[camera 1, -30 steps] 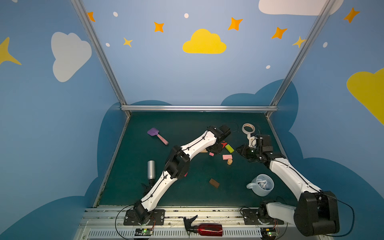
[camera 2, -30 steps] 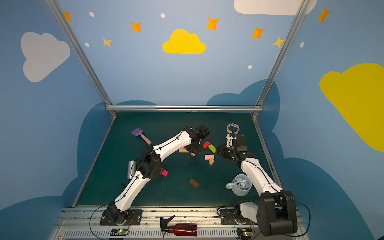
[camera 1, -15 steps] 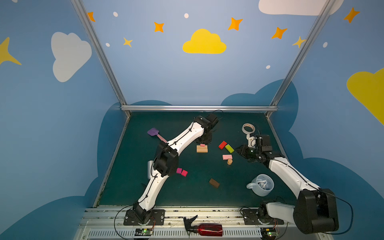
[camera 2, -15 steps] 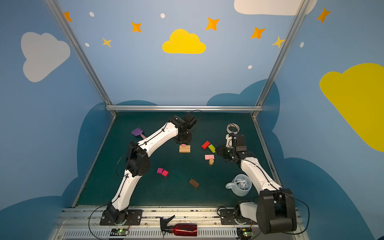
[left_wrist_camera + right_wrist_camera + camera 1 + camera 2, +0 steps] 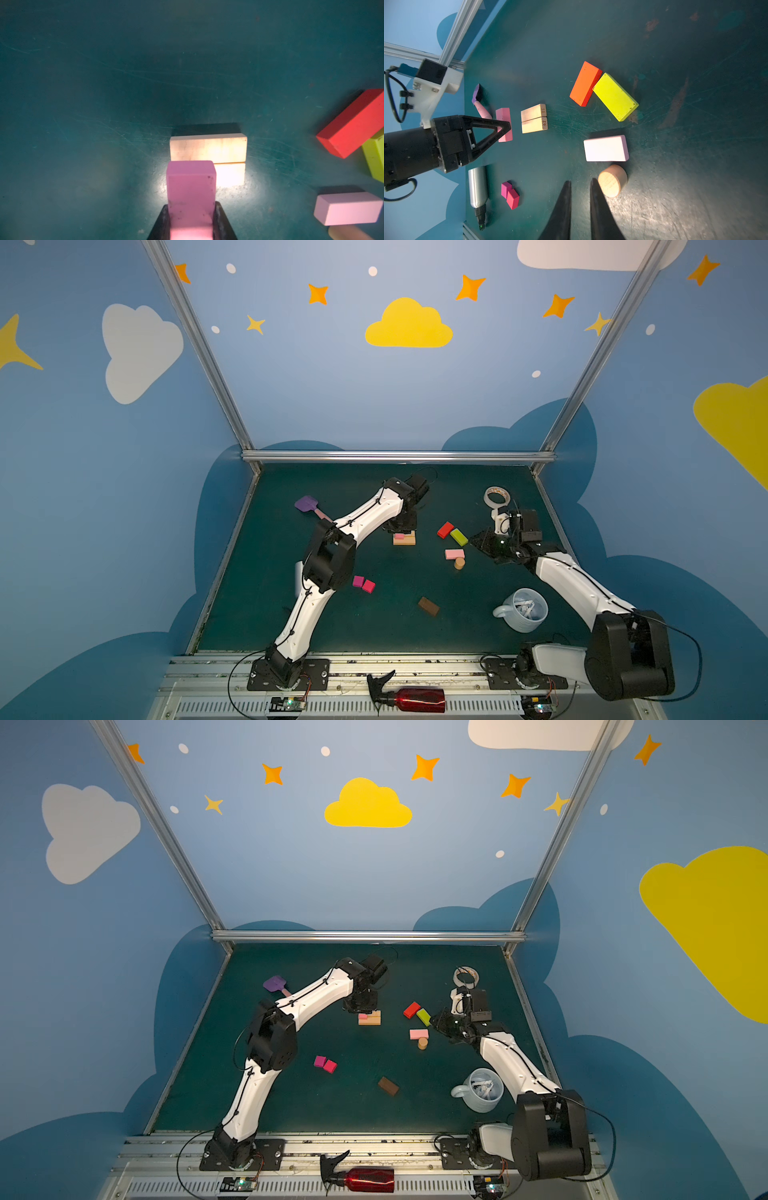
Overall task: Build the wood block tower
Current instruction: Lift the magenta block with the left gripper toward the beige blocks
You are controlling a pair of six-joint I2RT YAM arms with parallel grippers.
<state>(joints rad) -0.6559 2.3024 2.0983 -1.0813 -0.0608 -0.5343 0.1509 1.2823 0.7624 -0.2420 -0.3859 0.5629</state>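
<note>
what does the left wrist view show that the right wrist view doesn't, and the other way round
Only the left wrist view: both fingers of the left pincer pressed against the sides of the pink block.

Only the right wrist view: the two magenta squares, the silver bottle, the purple spatula, the empty right pincer, and numbers on the ends of the two tan blocks.

Both: the held pink block, the two tan blocks side by side, the red block, lime block, light pink block and tan cylinder.

purple spatula (image 5: 306, 504) | white tape roll (image 5: 496, 496) | pale mug (image 5: 524, 610) | red spray bottle (image 5: 415, 699) | silver canister (image 5: 477, 187)
</note>
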